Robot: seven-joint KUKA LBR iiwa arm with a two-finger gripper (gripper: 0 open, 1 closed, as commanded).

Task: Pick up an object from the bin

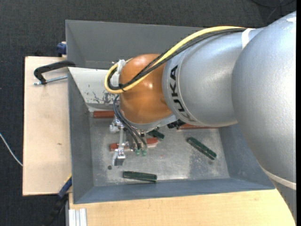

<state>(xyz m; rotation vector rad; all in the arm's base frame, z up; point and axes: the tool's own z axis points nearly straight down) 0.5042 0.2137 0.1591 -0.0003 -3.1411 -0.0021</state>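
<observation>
1. One arm (225, 79) reaches in from the right.
2. One grey bin (77, 135).
3. One gripper (123, 153), low, left of centre; spread cannot be told.
4. Three dark green bars: near bar (139, 176), right bar (201, 148), one partly hidden just right of the gripper.
5. Red-brown bar (114, 146) just left of the gripper; a second red-brown bar (102, 114) lies far left.

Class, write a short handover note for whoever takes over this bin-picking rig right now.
Gripper: low in the bin, left side, next to a small red block; hold unclear.
Things: dark green stick by the near wall, second green stick to the right, third just right of the gripper, red-brown bar at back left.
Done: arm is down in the bin.
Left: grasp one thing, lift it out.
</observation>
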